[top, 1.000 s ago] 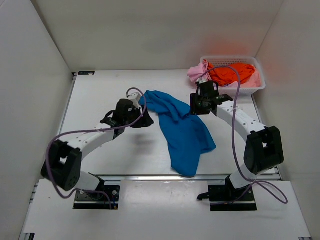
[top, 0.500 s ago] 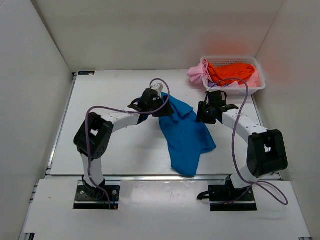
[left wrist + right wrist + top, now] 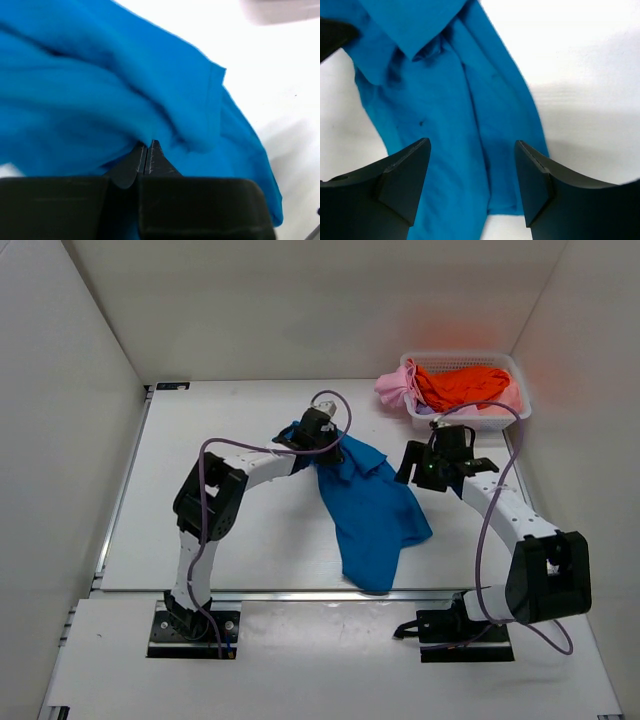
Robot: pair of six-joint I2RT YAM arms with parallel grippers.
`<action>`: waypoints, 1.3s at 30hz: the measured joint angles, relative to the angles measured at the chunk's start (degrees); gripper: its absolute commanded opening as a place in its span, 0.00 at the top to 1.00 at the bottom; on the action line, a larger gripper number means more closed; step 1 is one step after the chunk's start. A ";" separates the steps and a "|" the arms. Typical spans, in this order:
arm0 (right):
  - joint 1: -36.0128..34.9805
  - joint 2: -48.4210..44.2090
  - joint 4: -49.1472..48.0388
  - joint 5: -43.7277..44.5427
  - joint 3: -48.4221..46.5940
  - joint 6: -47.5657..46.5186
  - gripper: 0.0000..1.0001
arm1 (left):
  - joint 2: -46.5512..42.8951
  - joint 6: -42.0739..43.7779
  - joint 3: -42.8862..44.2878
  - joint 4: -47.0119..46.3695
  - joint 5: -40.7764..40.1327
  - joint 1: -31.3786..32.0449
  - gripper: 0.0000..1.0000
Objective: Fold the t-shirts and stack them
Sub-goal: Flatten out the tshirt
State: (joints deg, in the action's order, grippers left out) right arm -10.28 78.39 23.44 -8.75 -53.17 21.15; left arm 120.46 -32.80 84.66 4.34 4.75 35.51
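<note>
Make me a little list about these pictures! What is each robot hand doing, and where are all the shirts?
left gripper: shut, pinching a fold of the blue t-shirt
right gripper: open, holding nothing, near the blue t-shirt's right side
blue t-shirt: crumpled and unfolded on the table
basket: white, at the table's far right corner
in the basket: orange t-shirt; pink t-shirt hanging over its left rim
folded stack: none yet
</note>
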 measured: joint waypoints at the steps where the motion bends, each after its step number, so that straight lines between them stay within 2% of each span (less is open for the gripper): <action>1: -0.20 -0.66 0.44 -0.15 0.17 0.11 0.35 | -1.18 -0.02 -1.29 0.20 -0.15 -0.42 1.00; 6: -3.30 -2.67 2.69 -1.01 1.51 0.94 0.37 | -13.09 -0.17 -9.20 2.89 -1.44 -5.46 1.00; 11: -7.72 -2.69 3.50 -1.75 5.38 2.40 0.37 | -31.28 -0.22 -14.58 3.08 -3.93 -13.40 1.00; 15: -10.88 -2.62 4.17 -2.36 8.59 4.02 0.38 | -40.92 -0.02 -17.53 2.91 -4.79 -16.17 1.00; 22: -16.15 -4.20 3.26 -5.25 13.53 8.76 0.41 | -44.39 0.63 -25.77 4.09 -5.64 -16.44 1.00; 29: -25.97 -3.56 -4.72 -10.29 14.93 15.15 0.39 | -45.42 1.03 -29.94 6.16 -6.05 -17.99 1.00; 31: -27.98 -1.51 -7.50 -11.43 14.91 16.37 0.54 | -46.14 1.16 -29.97 6.10 -6.23 -18.25 1.00; 32: -29.03 -0.02 -8.55 -11.98 14.80 16.87 0.87 | -46.64 1.29 -30.05 6.08 -6.27 -18.40 1.00; 33: -29.64 1.31 -8.90 -12.24 14.53 16.94 1.00 | -47.08 1.31 -30.27 5.95 -6.27 -18.60 1.00; 36: -30.80 5.11 -8.31 -12.70 12.68 17.53 1.00 | -48.30 1.40 -30.97 6.08 -6.19 -19.26 1.00; 39: -30.16 4.92 -3.89 -10.67 9.84 16.04 1.00 | -48.68 2.03 -31.01 6.21 -5.81 -21.03 1.00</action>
State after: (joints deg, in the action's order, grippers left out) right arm -40.45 83.31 19.55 -19.42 -43.33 37.19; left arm 71.79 -30.76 53.65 10.55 -1.06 14.48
